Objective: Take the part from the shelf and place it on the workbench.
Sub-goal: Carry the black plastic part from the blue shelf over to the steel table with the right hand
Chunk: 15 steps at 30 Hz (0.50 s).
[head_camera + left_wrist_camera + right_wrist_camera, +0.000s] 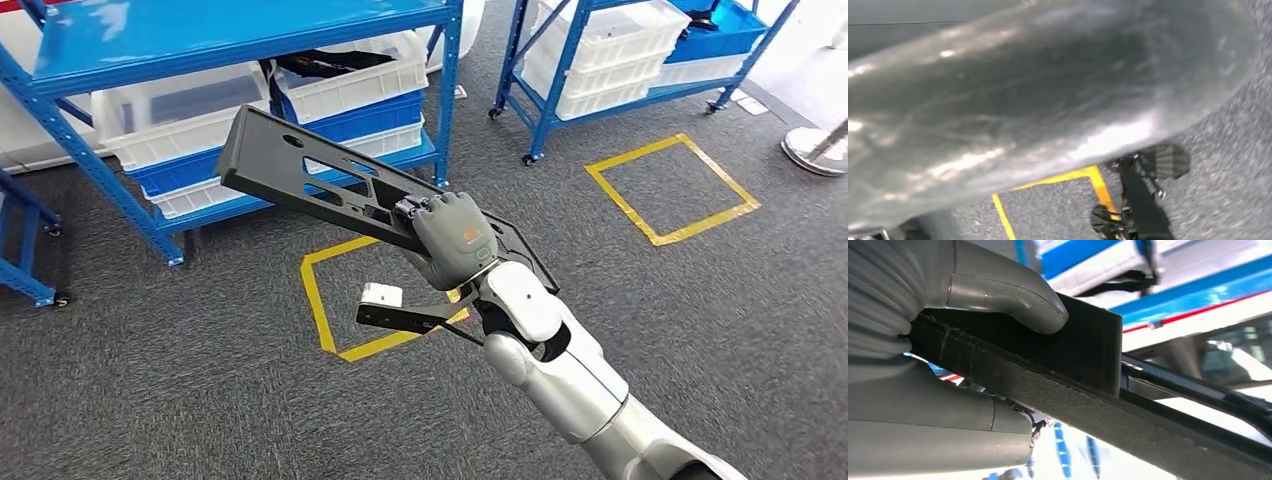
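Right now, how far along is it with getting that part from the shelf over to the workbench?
Picking up looks done: the right hand grips the dark flat part, which is held in the air, clear of the blue shelf behind it. In hand: carrying it over the grey carpet. Left: setting it on the workbench, which I cannot see here.

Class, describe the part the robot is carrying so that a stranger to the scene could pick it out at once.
Start at the blue shelf rack holding white bins, then look just in front of it, above the grey carpet. There the right hand grips a flat dark grey part, long and plate-like, the only thing with cut-out slots and holes.
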Motion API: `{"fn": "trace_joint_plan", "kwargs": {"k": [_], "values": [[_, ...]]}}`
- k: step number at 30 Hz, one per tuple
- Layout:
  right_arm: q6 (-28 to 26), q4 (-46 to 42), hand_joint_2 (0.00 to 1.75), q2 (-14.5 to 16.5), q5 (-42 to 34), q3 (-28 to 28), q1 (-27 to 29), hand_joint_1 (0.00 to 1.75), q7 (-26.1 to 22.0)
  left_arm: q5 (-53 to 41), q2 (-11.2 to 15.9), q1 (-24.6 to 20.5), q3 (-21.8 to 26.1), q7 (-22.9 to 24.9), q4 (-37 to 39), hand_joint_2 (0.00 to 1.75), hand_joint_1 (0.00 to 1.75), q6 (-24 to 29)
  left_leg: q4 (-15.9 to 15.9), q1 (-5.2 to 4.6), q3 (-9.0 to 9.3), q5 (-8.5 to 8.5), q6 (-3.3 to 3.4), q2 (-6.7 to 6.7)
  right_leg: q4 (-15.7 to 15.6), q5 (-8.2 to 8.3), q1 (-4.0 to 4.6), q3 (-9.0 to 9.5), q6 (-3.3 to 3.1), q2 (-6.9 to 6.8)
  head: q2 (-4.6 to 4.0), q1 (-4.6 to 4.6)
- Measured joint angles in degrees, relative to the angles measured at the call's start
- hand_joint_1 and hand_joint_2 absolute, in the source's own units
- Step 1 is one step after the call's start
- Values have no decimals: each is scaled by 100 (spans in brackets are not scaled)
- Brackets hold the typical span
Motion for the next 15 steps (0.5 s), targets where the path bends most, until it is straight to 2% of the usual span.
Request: {"fn": "trace_joint_plan", "kwargs": {"k": [1, 2, 3, 4, 5, 6, 7, 8, 9, 10, 11, 12, 13, 14, 15], "values": [[0, 2, 175, -1, -1, -1, -1, 175, 0, 1, -4, -3, 0, 0, -1, 0, 0, 0, 3, 30, -63, 53, -45, 69, -253, 144, -40, 228, 111, -56, 0, -1], [0, 3, 175, 2, -1, -1, -7, 175, 0, 1, 5, -4, 0, 0, -5, 0, 0, 2, 8, 44, -114, 101, -99, 129, -660, 220, -72, 545, 193, -183, 0, 9], [0, 3, 175, 10, -1, -1, -15, 175, 0, 1, 7, -4, -1, 0, -7, 0, 0, 1, 11, 52, -153, 151, -156, 185, -1110, 213, -62, 865, 214, -300, 0, 18], [0, 3, 175, 19, -1, -2, -24, 175, 0, 1, 14, -4, 0, 0, -10, 0, 0, 1, 5, 45, -176, 207, -210, 240, -1459, 167, -46, 1087, 182, -399, 0, 23], [0, 3, 175, 25, -2, -3, -31, 175, 0, 1, 22, -4, 0, 1, -12, 0, 0, 2, -7, 36, -188, 266, -250, 293, -1676, 109, -18, 1192, 116, -448, 0, 25], [2, 4, 175, 26, -3, -3, -29, 175, 0, 2, 18, -5, 0, 2, -9, 0, 0, 2, -32, 40, -192, 326, -283, 353, -1741, 97, 14, 1169, 32, -410, 0, 18], [5, 7, 175, 21, -4, -3, -21, 175, 0, 5, 18, -5, 2, 4, -7, 0, 0, 4, -54, 51, -200, 361, -314, 379, -1720, 137, 7, 1100, -49, -361, 0, 9], [9, 9, 175, 16, -8, -2, -13, 175, 0, 9, 16, -3, 7, 8, -4, 0, 0, 4, -30, 73, -219, 293, -334, 323, -1710, 185, -1, 1040, -126, -307, 0, 2], [14, 12, 175, 15, -10, -1, -6, 175, 1, 13, 13, 6, 14, 11, -1, 0, 0, 3, 85, 89, -257, 101, -343, 202, -1701, 243, -7, 987, -211, -252, 0, -4], [18, 13, 175, 22, -14, 0, -5, 175, 1, 17, 10, 18, 22, 16, 2, 0, 0, 3, 336, 92, -320, -198, -337, 27, -1700, 306, -6, 935, -296, -196, 0, -14], [21, 13, 175, 29, -18, 3, -6, 175, 2, 20, 12, 29, 30, 21, 2, 0, 0, 4, 701, 80, -396, -544, -314, -146, -1696, 366, 12, 868, -359, -136, 0, -24], [23, 16, 175, 36, -20, 9, -5, 175, 2, 23, 12, 38, 36, 25, 2, 0, 0, 4, 1120, 56, -471, -833, -288, -259, -1691, 428, 44, 801, -408, -70, 0, -28], [25, 21, 175, 39, -21, 16, -4, 175, 1, 25, 14, 41, 39, 27, 2, 0, 0, 7, 1475, 30, -509, -999, -263, -322, -1686, 486, 78, 729, -434, 1, 0, -33], [27, 26, 175, 39, -21, 23, -3, 175, 1, 26, 15, 40, 42, 28, 2, 0, 0, 8, 1662, 8, -471, -1026, -233, -351, -1676, 545, 108, 653, -443, 78, 0, -33], [28, 32, 175, 38, -22, 28, -4, 175, 0, 28, 17, 39, 43, 28, 2, 0, 0, 10, 1652, -8, -345, -952, -200, -368, -1661, 601, 129, 574, -444, 156, 0, -31]]}}
